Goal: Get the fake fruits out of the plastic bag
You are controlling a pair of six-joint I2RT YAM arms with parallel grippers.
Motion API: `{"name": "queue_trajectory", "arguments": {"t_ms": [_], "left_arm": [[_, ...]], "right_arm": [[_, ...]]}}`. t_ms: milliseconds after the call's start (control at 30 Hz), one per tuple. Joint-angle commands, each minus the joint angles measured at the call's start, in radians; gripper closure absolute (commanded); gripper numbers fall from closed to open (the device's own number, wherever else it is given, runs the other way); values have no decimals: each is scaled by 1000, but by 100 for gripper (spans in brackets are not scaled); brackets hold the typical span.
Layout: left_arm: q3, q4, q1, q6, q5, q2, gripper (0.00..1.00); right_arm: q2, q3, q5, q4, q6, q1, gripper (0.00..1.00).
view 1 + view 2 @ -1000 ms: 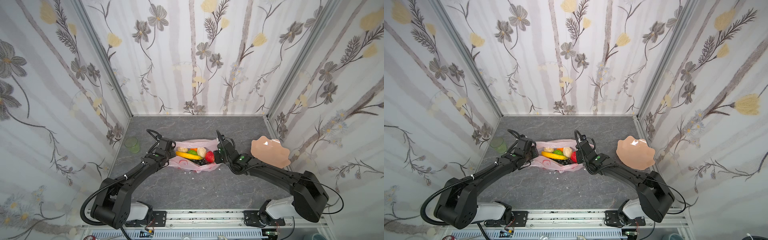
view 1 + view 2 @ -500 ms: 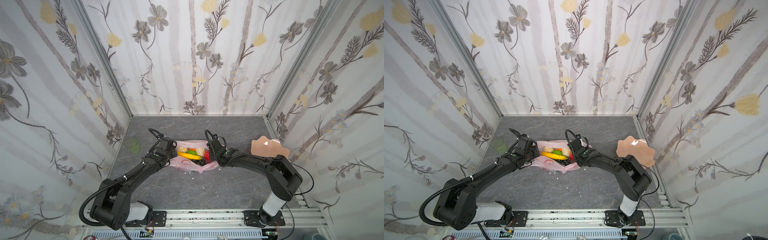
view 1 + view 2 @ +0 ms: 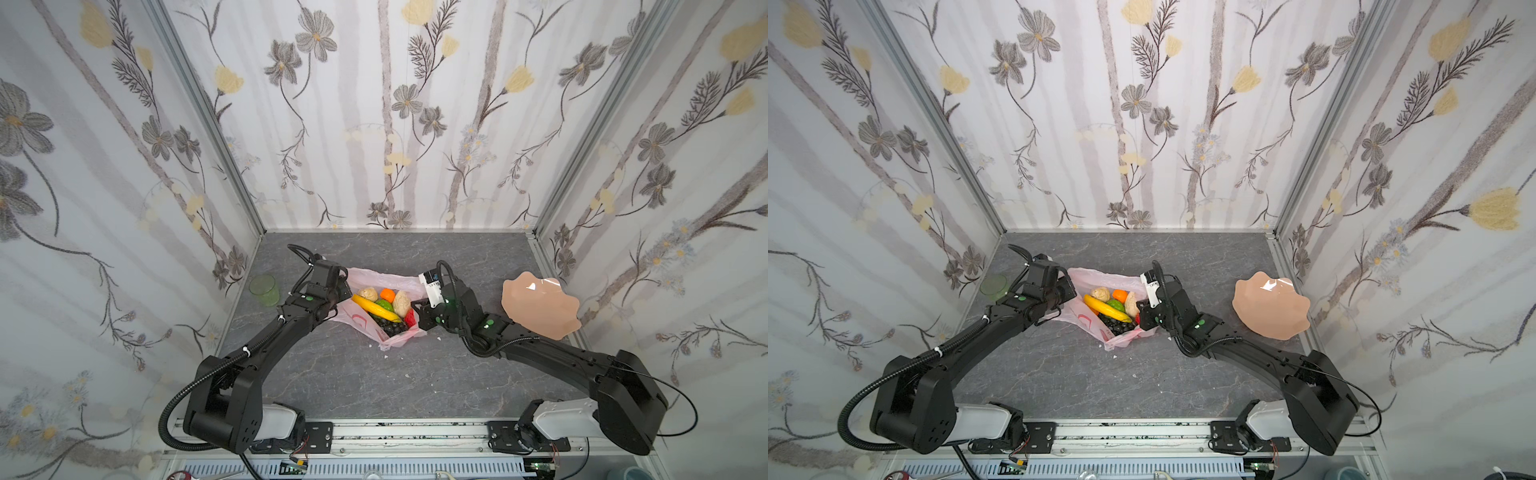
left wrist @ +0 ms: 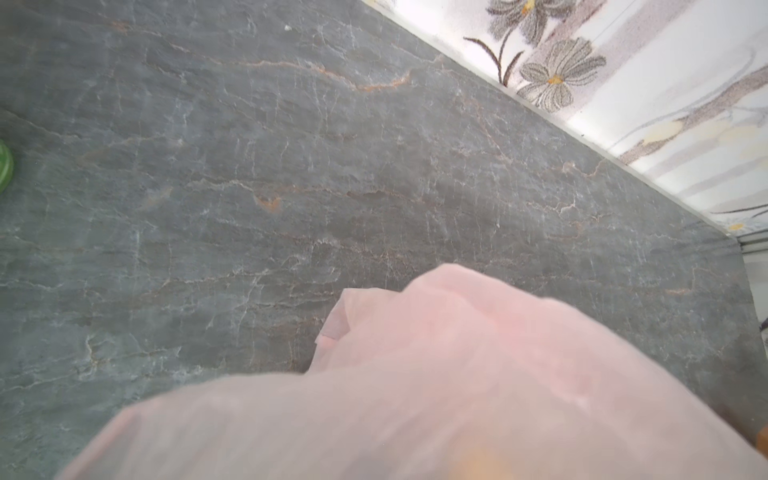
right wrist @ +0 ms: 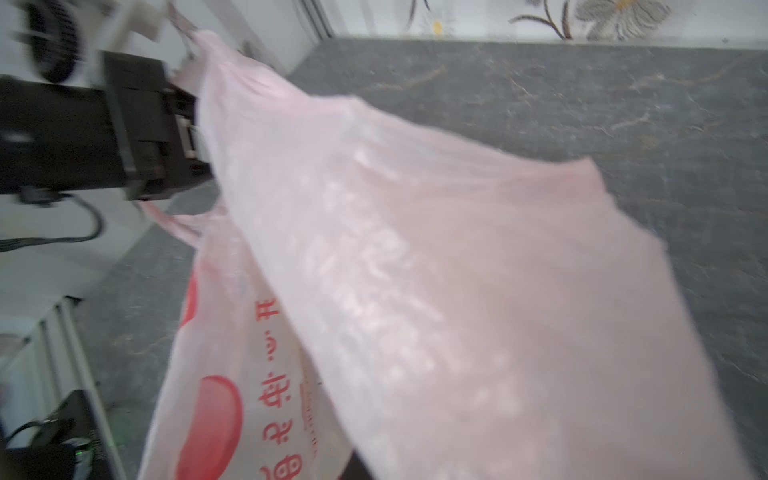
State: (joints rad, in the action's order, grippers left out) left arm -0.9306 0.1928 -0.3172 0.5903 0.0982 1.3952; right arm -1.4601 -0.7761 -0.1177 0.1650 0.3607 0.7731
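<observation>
Two robot arms are spreading a pink bag (image 3: 365,323) in the middle of the table (image 3: 332,374), the fruits (image 3: 386,309) all lying heaped inside its open mouth. A banana (image 3: 376,308) is resting across the top and the grapes (image 3: 391,327) are sitting at the near end. The left gripper (image 3: 343,291) is pinching the bag's left rim, jaws closed on the film. The right gripper (image 3: 417,311) is closed as well, seemingly on the right rim, though pink film is hiding its fingers in the wrist view. No fruit is out yet. A plate (image 3: 540,307) is waiting well to the right, a cup (image 3: 264,289) to the left.

With both grippers busy on the rims, neither is free to pick. Releasing one side is likely to let the thin film sag back over the heap. Pulling the rims apart too hard is risking a tear or a slipped grip. Lifting unevenly is risking a tipped bag, with glossy round fruits rolling away across the table
</observation>
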Motion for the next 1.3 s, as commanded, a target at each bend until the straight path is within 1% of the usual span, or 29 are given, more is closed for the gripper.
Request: {"name": "queue_trajectory", "arguments": {"t_ms": [0,100,167,233,300,400,533,633,733,767,800,867,933,1067,1167,1267], "left_arm": [[-46,16,47,-21,43,53,100],[-37,14,120,-12,8,82,100],[-33,13,144,-9,6,93,100],[-35,13,161,-8,-20,117,100],[-43,13,167,-10,-52,148,100],[-45,14,160,-14,-73,173,100],[-31,15,132,-24,-71,148,100],[-2,14,93,-18,-46,90,82],[30,18,45,-5,-7,23,58],[42,21,30,4,10,0,48],[55,23,18,15,26,-24,41],[82,25,-1,41,52,-69,33],[105,25,-13,69,72,-112,27],[122,21,-50,130,111,-185,24],[112,8,-87,154,111,-199,22],[96,7,-106,157,97,-176,22]], "right_arm": [[84,107,-231,254,82,-56,100],[168,194,-263,317,128,-141,100],[206,257,-291,375,165,-194,100],[212,291,-322,406,194,-234,100],[197,292,-328,383,188,-245,100],[177,291,-307,363,184,-247,100],[161,290,-272,346,197,-258,100],[131,256,-210,278,190,-258,100],[93,236,-195,265,195,-254,100],[87,233,-201,271,195,-250,100],[84,229,-200,274,195,-243,100],[89,225,-188,274,190,-224,100],[95,218,-174,266,183,-204,100],[101,207,-162,274,174,-159,100],[98,193,-136,268,159,-120,100],[98,184,-118,268,147,-91,100]]}}
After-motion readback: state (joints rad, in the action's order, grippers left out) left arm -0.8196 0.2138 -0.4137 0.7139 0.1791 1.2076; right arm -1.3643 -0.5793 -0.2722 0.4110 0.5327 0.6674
